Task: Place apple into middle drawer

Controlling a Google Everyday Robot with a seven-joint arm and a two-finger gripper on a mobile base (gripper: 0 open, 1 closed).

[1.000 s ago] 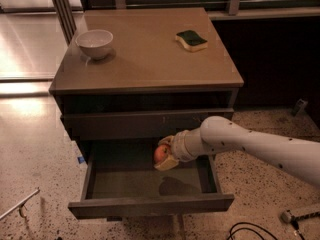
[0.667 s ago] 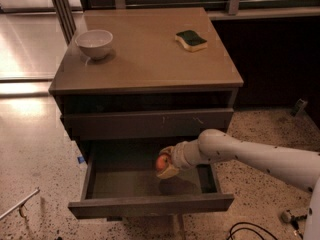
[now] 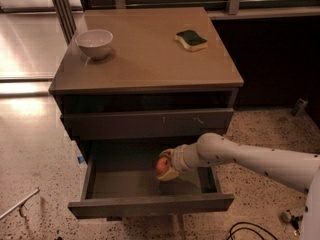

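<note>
hand (image 3: 168, 169), apple (image 3: 161, 166) gripped, inside open middle drawer (image 3: 150, 205)

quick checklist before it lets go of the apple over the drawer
1. Middle drawer pulled open: ok, its dark tray is exposed.
2. Apple gripped: ok, the gripper is closed around it.
3. Apple inside the drawer's outline: ok, it sits over the tray, near the middle.
4. Landing spot free: cannot tell, the gripper hides the floor right under it. The visible floor holds nothing.
5. Height of the apple above the tray floor: cannot tell from this one view.
6. White bowl and sponge out of the way: ok, both on the cabinet top.
</note>
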